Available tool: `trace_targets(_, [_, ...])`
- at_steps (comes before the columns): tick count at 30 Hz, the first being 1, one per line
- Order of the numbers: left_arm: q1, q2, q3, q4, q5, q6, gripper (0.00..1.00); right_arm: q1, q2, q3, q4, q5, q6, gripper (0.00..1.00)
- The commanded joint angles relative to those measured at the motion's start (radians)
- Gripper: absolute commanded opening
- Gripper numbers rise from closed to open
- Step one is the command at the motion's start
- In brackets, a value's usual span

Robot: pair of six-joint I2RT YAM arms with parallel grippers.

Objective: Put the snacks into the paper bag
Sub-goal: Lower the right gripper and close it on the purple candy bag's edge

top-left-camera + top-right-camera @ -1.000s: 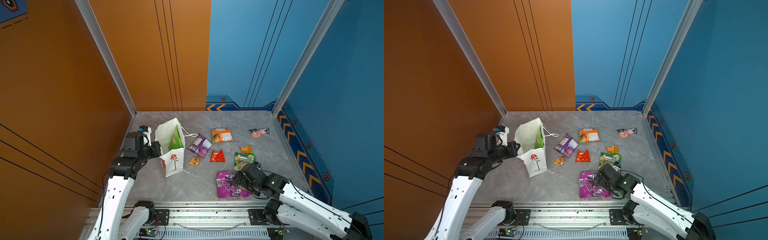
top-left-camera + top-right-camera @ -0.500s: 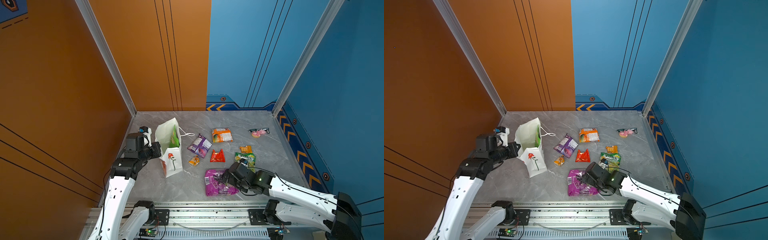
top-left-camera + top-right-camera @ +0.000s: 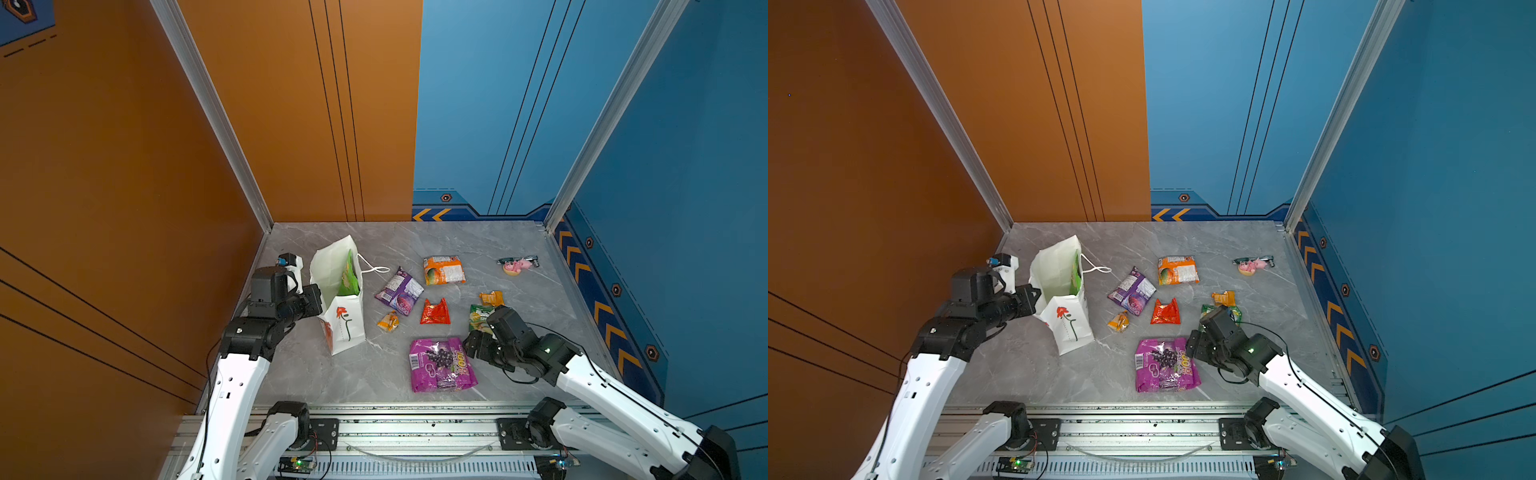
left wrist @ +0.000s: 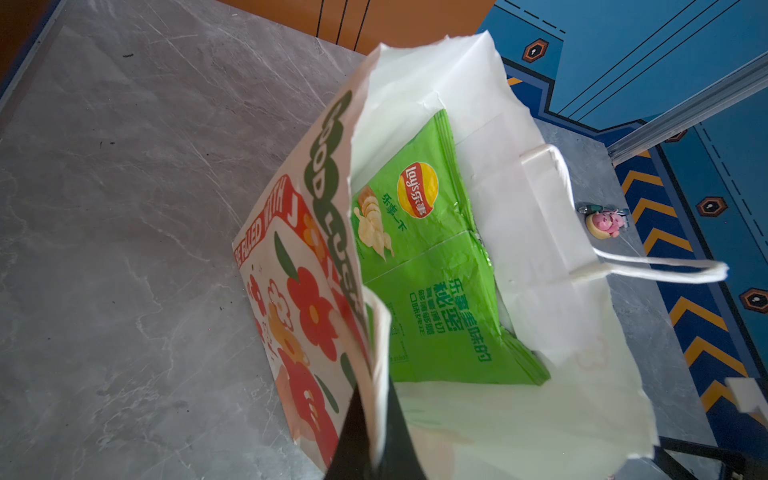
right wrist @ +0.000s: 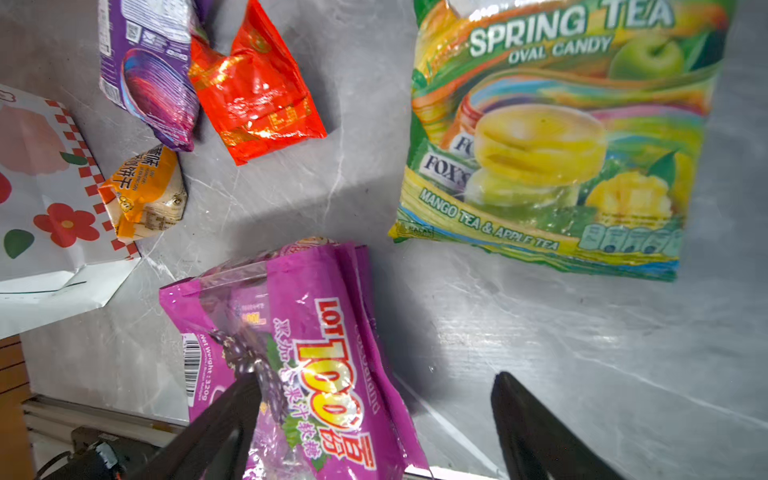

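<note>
Left wrist view: the left end effector [image 4: 374, 419] is clamped on the rim of the paper bag [image 4: 519, 291], apparently to hold its mouth open. A green packet [image 4: 428, 266] sits inside. The right end effector [image 5: 374, 415], jaws spread, hovers at the right edge of the magenta packet [image 5: 316, 332] lying on the surface [image 5: 582, 353] near the bag.

This is a robotics lab test cell: a grey marble-patterned tabletop [image 3: 436, 241] is boxed in by a flat orange panel wall [image 3: 291, 124] and blue panel walls [image 3: 457, 104] that meet at bare aluminium corner posts [image 3: 210, 108]. Yellow chevron hazard stripes [image 3: 604, 309] run along the foot of the blue panels. Along the tabletop's front edge lies a slotted aluminium rail [image 3: 415, 430] carrying the black bolted bases [image 3: 515, 432] of two white robot arms [image 3: 232, 395], and a small exposed circuit board [image 3: 297, 463] with a green light sits beneath it.
</note>
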Motion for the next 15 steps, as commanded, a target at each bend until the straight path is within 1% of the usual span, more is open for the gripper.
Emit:
trace_targets(1, [0.007, -0.009, -0.010, 0.016, -0.009, 0.020, 0.00, -0.027, -0.032, -0.043, 0.062, -0.113, -0.039, 0.87])
trace_targets(3, [0.007, -0.007, -0.012, 0.016, -0.006, 0.020, 0.00, -0.042, -0.034, -0.063, 0.071, -0.130, -0.041, 0.85])
trace_targets(6, [0.007, -0.007, -0.012, 0.016, -0.006, 0.020, 0.00, -0.048, -0.024, -0.103, 0.132, -0.187, -0.035, 0.81])
trace_targets(8, [0.006, -0.007, -0.012, 0.016, -0.006, 0.020, 0.00, -0.048, -0.016, -0.125, 0.175, -0.215, -0.029, 0.80])
trace_targets(12, [0.007, -0.008, -0.012, 0.016, -0.006, 0.020, 0.00, -0.050, 0.009, -0.157, 0.213, -0.228, -0.031, 0.79])
trace_targets(13, [0.007, -0.006, -0.012, 0.016, -0.005, 0.020, 0.00, -0.050, 0.015, -0.163, 0.223, -0.231, -0.030, 0.77])
trace_targets(15, [0.006, -0.005, -0.012, 0.016, -0.003, 0.020, 0.00, -0.050, 0.030, -0.184, 0.263, -0.249, -0.019, 0.71])
